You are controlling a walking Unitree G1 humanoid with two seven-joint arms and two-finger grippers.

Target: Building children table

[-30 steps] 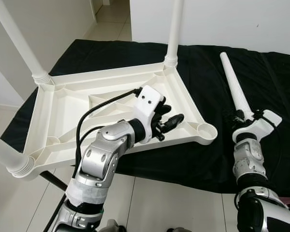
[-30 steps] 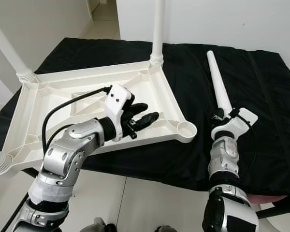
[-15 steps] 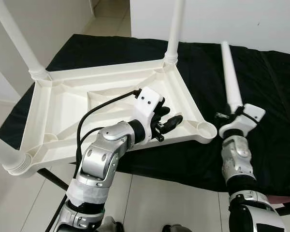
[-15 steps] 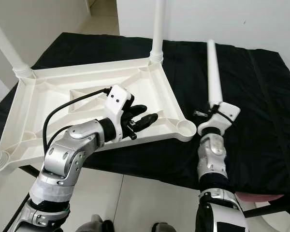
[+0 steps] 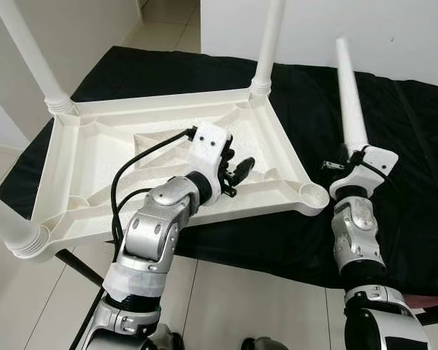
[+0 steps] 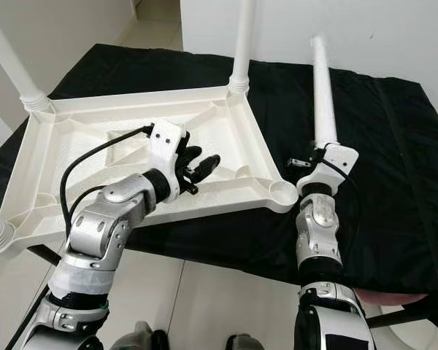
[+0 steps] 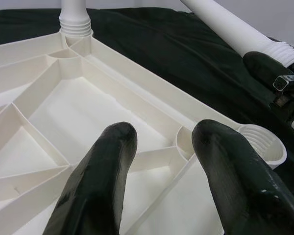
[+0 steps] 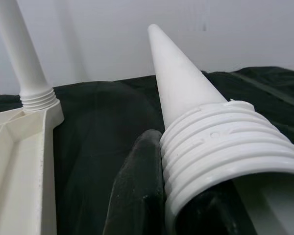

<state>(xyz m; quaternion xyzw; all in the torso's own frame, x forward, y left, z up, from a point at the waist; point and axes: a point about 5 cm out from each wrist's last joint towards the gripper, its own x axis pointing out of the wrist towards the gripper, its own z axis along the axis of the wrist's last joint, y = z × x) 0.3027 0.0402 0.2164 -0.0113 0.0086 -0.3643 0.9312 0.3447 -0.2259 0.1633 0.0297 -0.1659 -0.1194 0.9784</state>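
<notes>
Your right pincer [image 5: 348,154] is pinching the loose table leg [image 5: 348,95] at its threaded end, leg pointing to 12 o'clock over the black-draped worktop [image 5: 409,146]. Left pincer [image 5: 237,175] hovers spread above the upturned tabletop [image 5: 102,157] — near its empty corner socket [image 7: 264,142] at 3 o'clock. Right wrist view shows the leg's threads [image 8: 225,147] against a finger [image 8: 137,196].
</notes>
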